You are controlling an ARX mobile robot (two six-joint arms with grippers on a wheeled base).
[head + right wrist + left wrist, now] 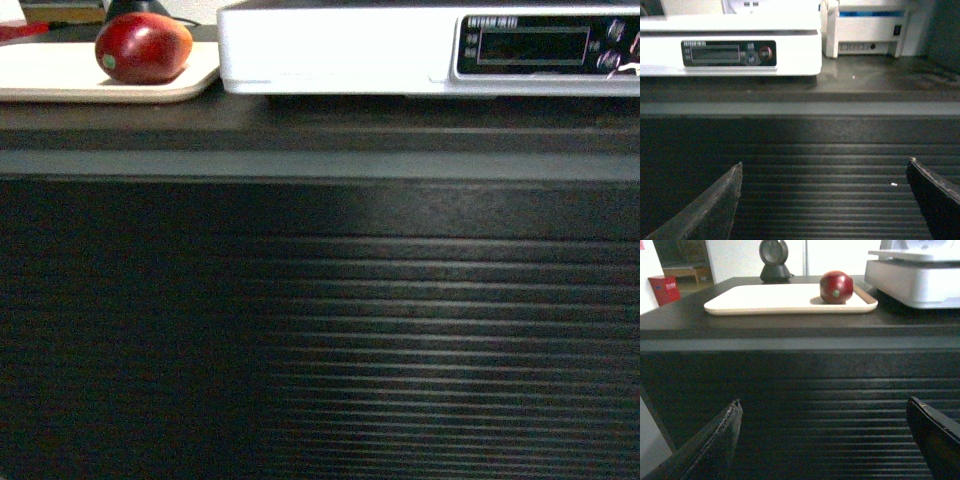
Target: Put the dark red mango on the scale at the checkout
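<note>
Head view: dark red mango (143, 47) lying on flat beige tray (60, 75), at the tray's right end, orange end turned right. Just right of the tray, white scale (340, 50), black display strip (545, 45) facing forward. Both standing on top of dark checkout (320, 330), slatted front panel filling the lower picture.

Left wrist-mounted view: left gripper (825, 440) spread wide, nothing between its dark fingers (715, 450), low in front of the slatted panel, well apart from the mango (836, 287). Small green stem spot showing on the fruit. Dark round object (774, 260) on a stand behind the tray (765, 300); red box (666, 289) farther back at left.

Right wrist-mounted view: right gripper (825, 200) likewise spread wide, holding nothing, below the counter edge. Scale (790, 50) above at left, white printer-like device (867, 30) beside it at right.
</note>
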